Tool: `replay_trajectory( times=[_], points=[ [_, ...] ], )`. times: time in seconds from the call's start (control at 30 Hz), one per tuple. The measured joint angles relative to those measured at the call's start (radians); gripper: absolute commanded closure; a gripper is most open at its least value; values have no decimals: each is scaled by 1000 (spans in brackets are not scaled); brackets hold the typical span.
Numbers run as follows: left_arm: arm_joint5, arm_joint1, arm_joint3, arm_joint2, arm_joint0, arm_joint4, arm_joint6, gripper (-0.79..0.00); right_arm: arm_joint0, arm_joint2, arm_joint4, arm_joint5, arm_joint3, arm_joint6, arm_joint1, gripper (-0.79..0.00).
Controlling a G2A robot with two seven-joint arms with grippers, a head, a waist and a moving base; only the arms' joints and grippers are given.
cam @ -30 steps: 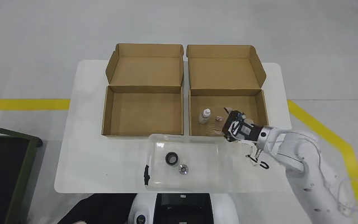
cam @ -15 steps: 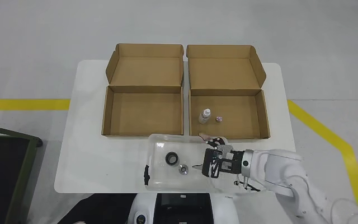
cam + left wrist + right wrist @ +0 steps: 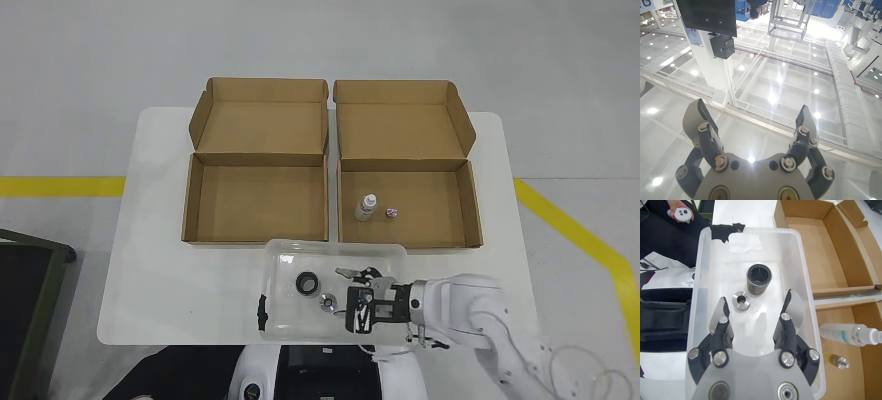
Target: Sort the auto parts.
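**Right gripper open above the clear bin, two parts ahead of it**

A white tabletop (image 3: pixel 160 250) stands on a pale grey floor crossed by a yellow line (image 3: pixel 60 186). The landmark is the clear plastic bin (image 3: pixel 280 262) at the tabletop's near edge, with black tape (image 3: pixel 262 312) on one end of its rim.

Above the bin, the right gripper (image 3: pixel 756 297) hangs with its fingers spread wide and nothing between them. Just ahead of its fingertips, on the bin's floor, a small metal ring (image 3: pixel 741 300) lies flat. Just beside the ring, a black cylindrical bearing (image 3: pixel 758 278) stands on end.

Two open cardboard boxes sit side by side just beyond the bin's far rim, their lids folded back. One box (image 3: pixel 255 205) is opposite the bin's taped half. The other box (image 3: pixel 440 215) holds a small spray bottle (image 3: pixel 366 207) standing upright and a tiny part (image 3: pixel 392 211) near it.

The left gripper (image 3: pixel 752 105) is also open and empty. It points up at a white gridded ceiling (image 3: pixel 772 75) with round lamps and a dark screen (image 3: pixel 706 17).
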Motion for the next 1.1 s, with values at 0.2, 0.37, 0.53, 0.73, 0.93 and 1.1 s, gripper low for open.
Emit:
replay_trajectory(
  times=[0.2,0.37,0.53,0.73,0.93,1.1],
  points=[
    [0,0,0,0,0,0,0,-785,14,-40,-85,8,42,-1,-2,-514],
    [0,0,0,0,0,0,0,-785,27,-75,-100,16,83,-33,-7,-496],
    [0,0,0,0,0,0,0,-785,48,-111,-103,22,119,-48,-13,-468],
    [0,0,0,0,0,0,0,-785,73,-146,-101,37,147,-51,-22,-403],
    [0,0,0,0,0,0,0,-785,96,-173,-93,44,170,-53,-29,-376],
    [0,0,0,0,0,0,0,-785,109,-190,-86,48,184,-53,-34,-366]
  ],
)
